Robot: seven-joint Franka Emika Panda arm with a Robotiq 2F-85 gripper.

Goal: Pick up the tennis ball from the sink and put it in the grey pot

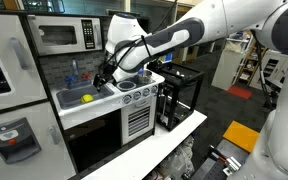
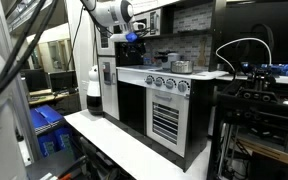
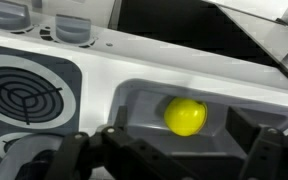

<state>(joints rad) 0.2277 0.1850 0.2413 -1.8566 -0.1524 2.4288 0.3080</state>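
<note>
The yellow-green tennis ball (image 3: 185, 115) lies in the grey sink basin (image 3: 134, 105), near its front wall. It also shows in an exterior view (image 1: 86, 98), in the sink (image 1: 72, 99) of the white toy-kitchen counter. My gripper (image 3: 174, 160) is open and empty. It hovers above the sink with one finger on each side of the ball and does not touch it. It shows in both exterior views (image 1: 106, 78) (image 2: 132, 38). The small light-grey pot (image 2: 182, 66) stands on the stove top, next to a darker vessel (image 2: 166, 60).
A round stove burner (image 3: 19, 100) lies beside the sink. A microwave (image 1: 64, 35) sits above the counter. The oven front with knobs (image 1: 136, 112) is below the stove. A black open frame (image 1: 179, 95) stands beside the toy kitchen.
</note>
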